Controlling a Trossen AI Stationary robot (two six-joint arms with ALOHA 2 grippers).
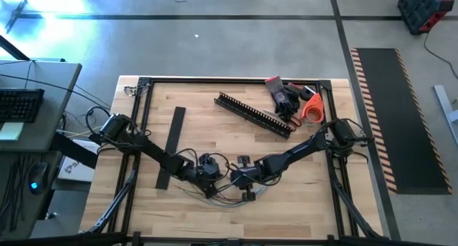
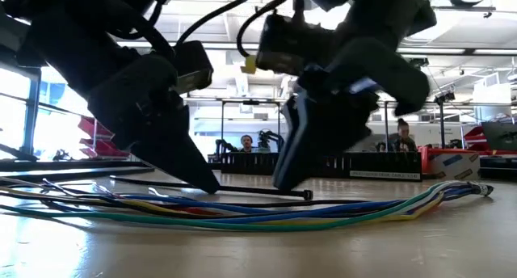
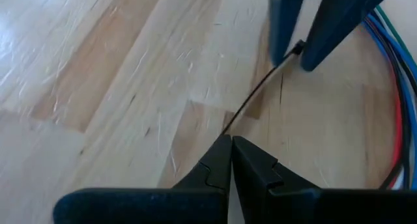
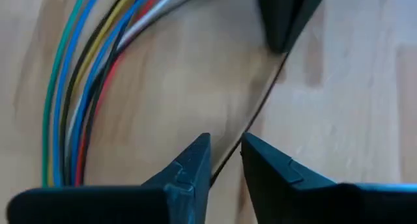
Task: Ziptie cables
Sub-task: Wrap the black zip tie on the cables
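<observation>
Two robot arms are meeting low over a wooden desk (image 1: pixel 286 196). The left gripper (image 3: pixel 229 140) is pinching a thin black zip tie (image 3: pixel 257 96) near its middle, fingers fully closed on it. The right gripper (image 4: pixel 225 146) is narrowing around one end of the tie, a small gap showing, not yet clamped. The cables (image 2: pixel 242 213), a loose bundle of thin coloured wires, are lying flat on the desk just beside both grippers. They look light, limp and slippery, likely best gathered mid-bundle; the springy tie is best held near its tips.
</observation>
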